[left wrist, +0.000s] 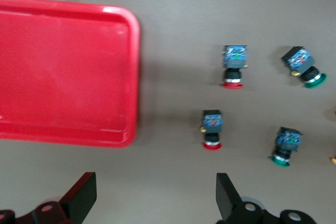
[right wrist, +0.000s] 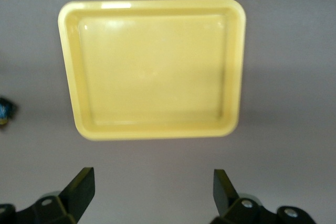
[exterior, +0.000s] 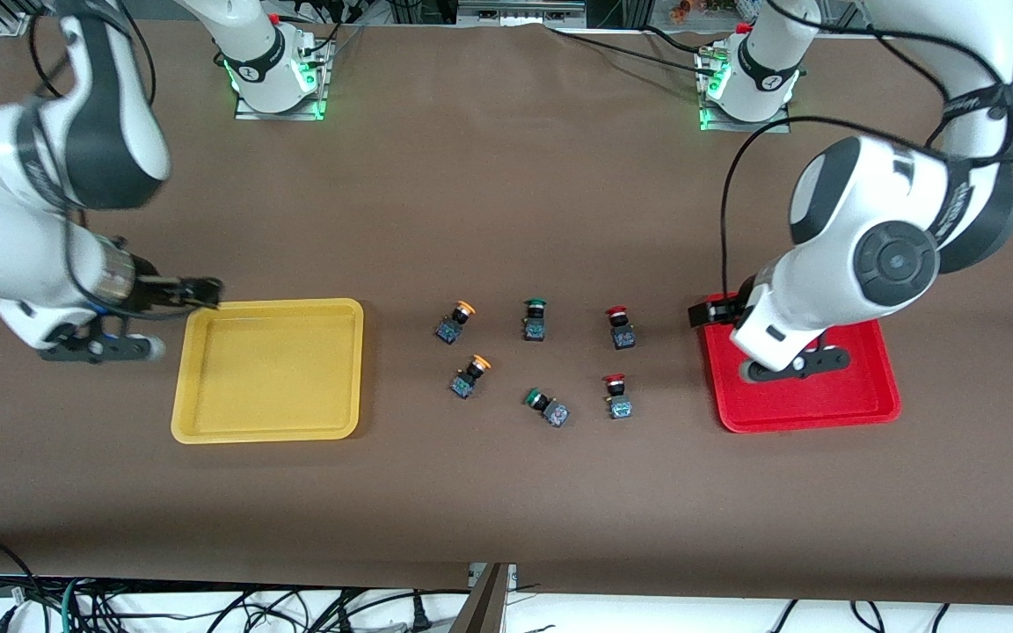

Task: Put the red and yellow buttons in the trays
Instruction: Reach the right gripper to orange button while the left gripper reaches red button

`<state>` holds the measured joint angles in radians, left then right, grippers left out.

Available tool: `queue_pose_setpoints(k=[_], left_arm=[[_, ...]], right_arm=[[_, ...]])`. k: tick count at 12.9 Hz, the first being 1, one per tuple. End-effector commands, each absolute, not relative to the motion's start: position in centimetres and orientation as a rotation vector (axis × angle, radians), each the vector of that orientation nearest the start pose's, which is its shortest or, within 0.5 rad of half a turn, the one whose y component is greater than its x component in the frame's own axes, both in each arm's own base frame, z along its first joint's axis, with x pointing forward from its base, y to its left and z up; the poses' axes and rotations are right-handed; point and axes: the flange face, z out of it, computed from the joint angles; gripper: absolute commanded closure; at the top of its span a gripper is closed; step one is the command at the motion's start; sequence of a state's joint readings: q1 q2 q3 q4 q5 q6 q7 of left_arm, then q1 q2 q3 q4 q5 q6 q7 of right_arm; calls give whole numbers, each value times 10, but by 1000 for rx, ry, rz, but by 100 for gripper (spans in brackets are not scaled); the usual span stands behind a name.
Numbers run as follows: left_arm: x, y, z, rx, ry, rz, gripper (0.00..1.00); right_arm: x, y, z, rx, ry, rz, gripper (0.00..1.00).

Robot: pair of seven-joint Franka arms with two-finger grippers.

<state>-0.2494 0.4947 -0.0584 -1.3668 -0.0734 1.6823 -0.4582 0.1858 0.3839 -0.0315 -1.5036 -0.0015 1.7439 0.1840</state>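
Front view: brown desk (exterior: 506, 492) with six buttons in two rows between two trays. Yellow tray (exterior: 269, 371) toward the right arm's end, bare inside; red tray (exterior: 801, 382) toward the left arm's end. Farther row: yellow button (exterior: 455, 322), green button (exterior: 535, 318), red button (exterior: 621, 327). Nearer row: second yellow button (exterior: 470, 375), second green button (exterior: 547, 406), second red button (exterior: 617, 396). All six on black-and-blue block bodies, well apart from both hands. Right hand (exterior: 133, 323) up over bare desk just beside the yellow tray's outer edge. Left hand (exterior: 779, 352) up over the red tray.

Left wrist view: left hand (left wrist: 156, 198) spread wide, nothing between the fingers (left wrist: 81, 195). Red tray (left wrist: 63, 72) glossy, rounded corner, nothing in it. Two red buttons (left wrist: 233, 66) (left wrist: 212, 128) and two green buttons (left wrist: 301, 66) (left wrist: 286, 145) on the desk beside the tray, all apart from the hand.

Right wrist view: right hand (right wrist: 153, 192) spread wide, holding nothing. Yellow tray (right wrist: 152, 129) whole in view, shallow, raised rim, bare.
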Motion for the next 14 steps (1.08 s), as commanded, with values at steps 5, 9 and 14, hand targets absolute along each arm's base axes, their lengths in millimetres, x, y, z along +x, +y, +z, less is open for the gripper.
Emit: queue_pose_setpoints(k=[5,9,14], left_arm=[[680,-275,335,-3216,-233,140,0],[681,-284,284,-3210,-218,158,0],[686,-300,229,-3242,-225,55,0]], right_arm=[[652,255,320,-3103,533,104,0],[633,333,269,-3020,778,6,0],[600,398,219,-2970,911,-34,0]])
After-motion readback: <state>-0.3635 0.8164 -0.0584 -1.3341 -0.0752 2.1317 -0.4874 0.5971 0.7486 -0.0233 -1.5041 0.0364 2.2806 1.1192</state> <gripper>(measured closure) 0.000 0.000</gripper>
